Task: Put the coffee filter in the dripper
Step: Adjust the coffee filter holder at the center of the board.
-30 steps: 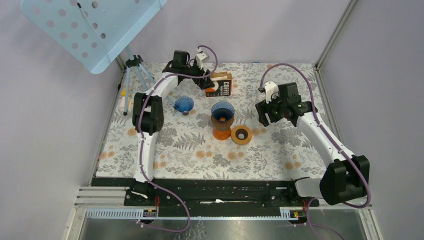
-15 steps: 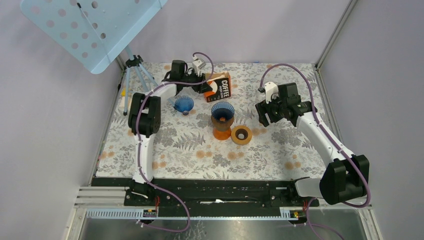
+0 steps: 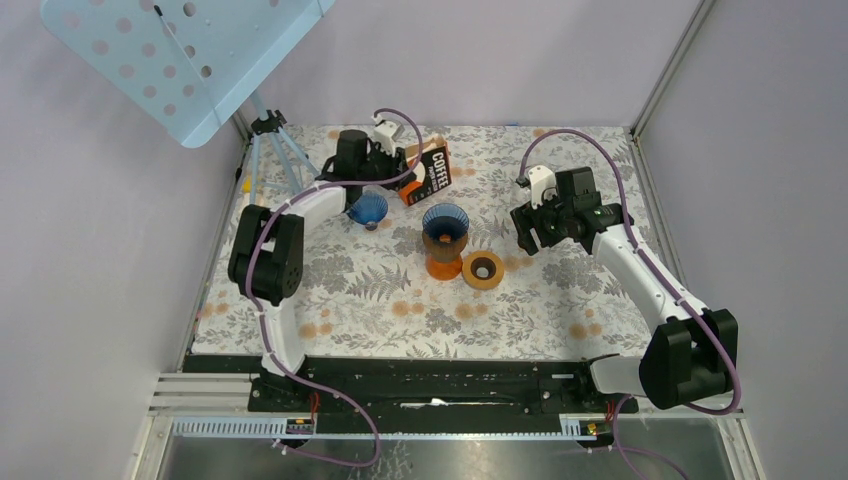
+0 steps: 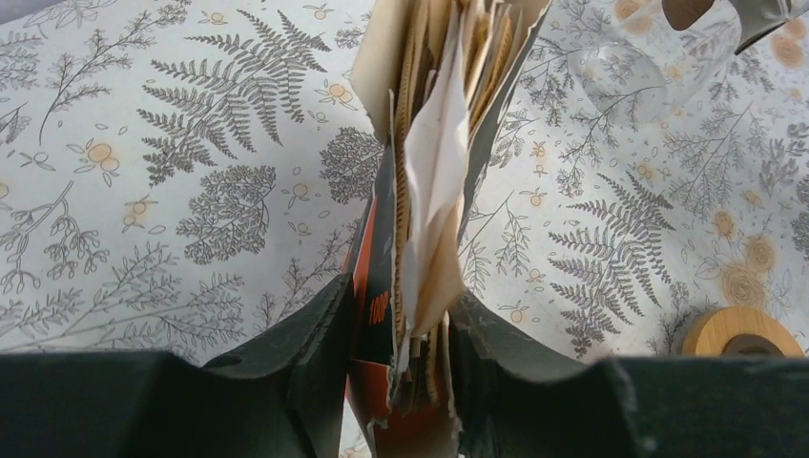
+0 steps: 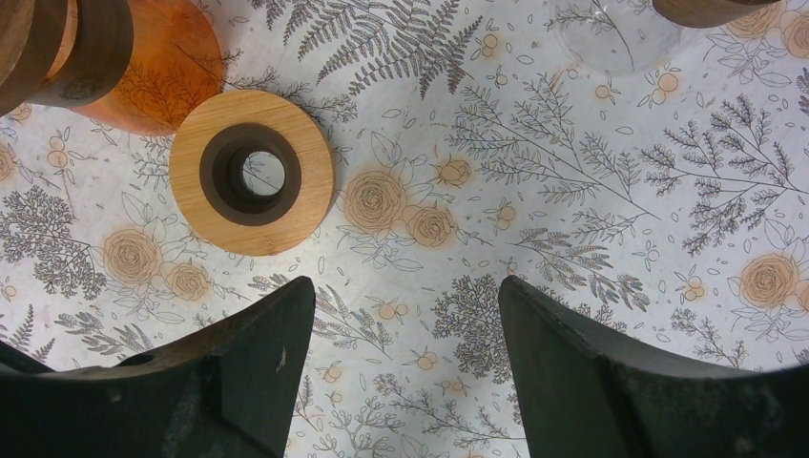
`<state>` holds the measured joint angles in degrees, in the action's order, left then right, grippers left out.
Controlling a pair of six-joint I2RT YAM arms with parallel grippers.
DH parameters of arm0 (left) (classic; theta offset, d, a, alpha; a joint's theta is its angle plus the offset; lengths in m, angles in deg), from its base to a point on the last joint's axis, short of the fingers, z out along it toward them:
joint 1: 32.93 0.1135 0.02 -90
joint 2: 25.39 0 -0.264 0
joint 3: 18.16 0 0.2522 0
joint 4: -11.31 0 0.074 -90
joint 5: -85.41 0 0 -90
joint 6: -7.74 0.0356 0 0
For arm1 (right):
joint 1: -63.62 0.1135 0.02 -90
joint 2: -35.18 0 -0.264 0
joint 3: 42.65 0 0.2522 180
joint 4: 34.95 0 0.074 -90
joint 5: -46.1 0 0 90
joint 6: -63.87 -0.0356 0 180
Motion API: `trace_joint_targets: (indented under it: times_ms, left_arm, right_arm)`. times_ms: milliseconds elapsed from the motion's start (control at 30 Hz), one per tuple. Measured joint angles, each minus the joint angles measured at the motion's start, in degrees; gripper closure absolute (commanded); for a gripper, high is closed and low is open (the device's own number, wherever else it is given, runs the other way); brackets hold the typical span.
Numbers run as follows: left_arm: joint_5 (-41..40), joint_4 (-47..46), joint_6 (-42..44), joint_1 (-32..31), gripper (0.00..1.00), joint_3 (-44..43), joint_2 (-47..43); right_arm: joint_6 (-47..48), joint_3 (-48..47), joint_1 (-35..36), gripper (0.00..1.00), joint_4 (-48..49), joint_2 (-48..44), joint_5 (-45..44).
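The coffee filter box (image 3: 428, 172), orange and black with "COFFEE" printed on it, is at a slant at the back of the table. My left gripper (image 3: 404, 166) is shut on it. In the left wrist view the box (image 4: 377, 239) stands open between the jaws of the left gripper (image 4: 401, 310), with several white and brown paper filters (image 4: 434, 162) fanning out of it. A blue dripper (image 3: 445, 220) sits on a wood and orange stand (image 3: 444, 262) at mid-table. My right gripper (image 3: 528, 228) hovers open to its right, and in its wrist view the right gripper (image 5: 405, 296) has only tablecloth between its fingers.
A second blue dripper (image 3: 367, 208) lies on the cloth just below the left wrist. A wooden ring (image 3: 483, 270) rests right of the stand, and the wooden ring (image 5: 253, 172) also lies ahead of the right fingers. A tripod (image 3: 272, 135) with a pale blue perforated panel stands at the back left.
The left jaws closed on the filter box, which was standing upright and is now turned at a slant. The left arm swung leftwards. The right arm has not moved.
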<state>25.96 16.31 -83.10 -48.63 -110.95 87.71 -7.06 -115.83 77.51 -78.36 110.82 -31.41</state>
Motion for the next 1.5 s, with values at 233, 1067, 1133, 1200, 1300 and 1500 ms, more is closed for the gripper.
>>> trace_joint_targets:
  times_ms: [233,1067,1133,1200,1300,1500]
  left_arm:
    - [-10.9,-0.3,-3.8,-4.8,0.64,3.1,-2.9]
    - [-17.8,5.9,-1.4,-5.8,0.30,8.9,-15.4]
    - [-17.0,7.5,-0.2,-5.8,0.38,6.9,-16.0]
    - [-15.9,10.2,1.0,-5.8,0.44,3.7,-16.0]
    - [-14.1,14.6,2.3,-5.8,0.52,-1.3,-15.7]
    - [-12.2,20.0,3.8,-5.8,0.63,-7.7,-13.3]
  right_arm:
    - [0.0,0.0,0.0,0.22,0.0,0.0,0.0]
    - [0.0,0.5,0.0,0.21,0.0,-2.2,0.2]
    - [0.0,0.5,0.0,0.21,0.0,-2.2,0.2]
    - [0.0,0.5,0.0,0.21,0.0,-2.2,0.2]
    - [0.0,0.7,0.0,0.21,0.2,-2.2,0.2]
    - [0.0,0.8,0.0,0.22,0.4,-2.3,0.5]
